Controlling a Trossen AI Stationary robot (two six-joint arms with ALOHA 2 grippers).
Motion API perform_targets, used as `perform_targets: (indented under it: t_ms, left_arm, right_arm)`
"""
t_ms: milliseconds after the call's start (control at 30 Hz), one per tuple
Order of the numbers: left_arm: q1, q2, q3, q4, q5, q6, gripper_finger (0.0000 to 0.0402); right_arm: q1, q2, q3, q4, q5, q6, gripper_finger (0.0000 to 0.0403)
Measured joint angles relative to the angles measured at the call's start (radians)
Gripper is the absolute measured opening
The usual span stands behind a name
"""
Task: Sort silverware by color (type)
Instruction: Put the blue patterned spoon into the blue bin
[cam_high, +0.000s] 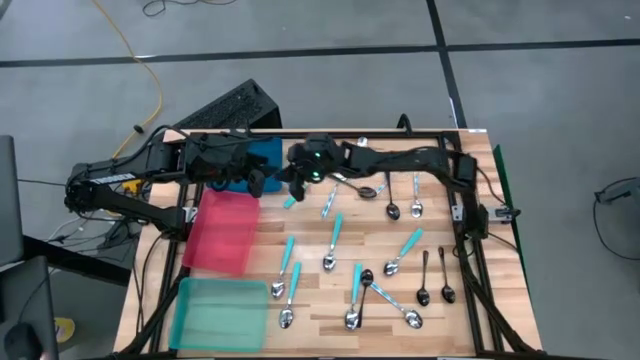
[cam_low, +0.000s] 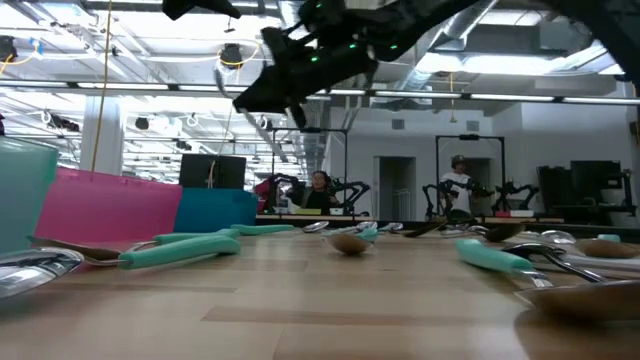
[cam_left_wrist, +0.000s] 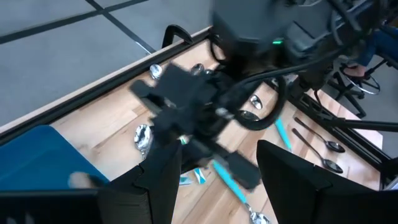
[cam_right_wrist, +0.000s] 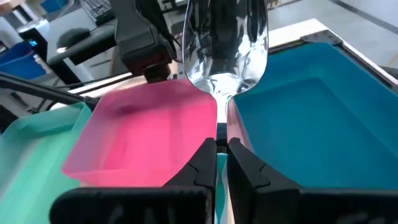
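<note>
My right gripper (cam_right_wrist: 221, 144) is shut on a silver spoon with a turquoise handle; its shiny bowl (cam_right_wrist: 227, 43) sticks out ahead of the fingers. It hovers over the far left of the table (cam_high: 292, 185), where the red tray (cam_right_wrist: 143, 134) meets the blue tray (cam_right_wrist: 311, 118). My left gripper (cam_left_wrist: 217, 180) stands open just beside it, above the blue tray (cam_high: 262, 158), with nothing between its fingers. Several more spoons lie flat on the wood: turquoise-handled (cam_high: 333, 240), silver (cam_high: 392, 205) and black (cam_high: 424, 280). My right gripper pinches the spoon between its two fingers at the thin neck (cam_right_wrist: 220, 127), where the turquoise handle (cam_right_wrist: 220, 167) begins. The spoon lies along the fingers, its bowl out in front and its handle running back under the gripper. It is lifted clear, above the trays.
The teal tray (cam_high: 220, 310) lies at the near left, the red tray (cam_high: 225, 232) behind it, the blue tray farthest back. The two arms crowd each other over the far left. A black frame rail (cam_high: 470, 240) runs along the right edge.
</note>
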Motion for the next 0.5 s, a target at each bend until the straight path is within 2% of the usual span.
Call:
perform_targets:
  t_ms: [500]
  left_arm:
    - [0.0, -0.003, 0.0, -0.001, 0.001, 0.001, 0.0195]
  right_arm:
    - [-0.043, 0.376, 0.541, -0.072, -0.049, -0.002, 0.004]
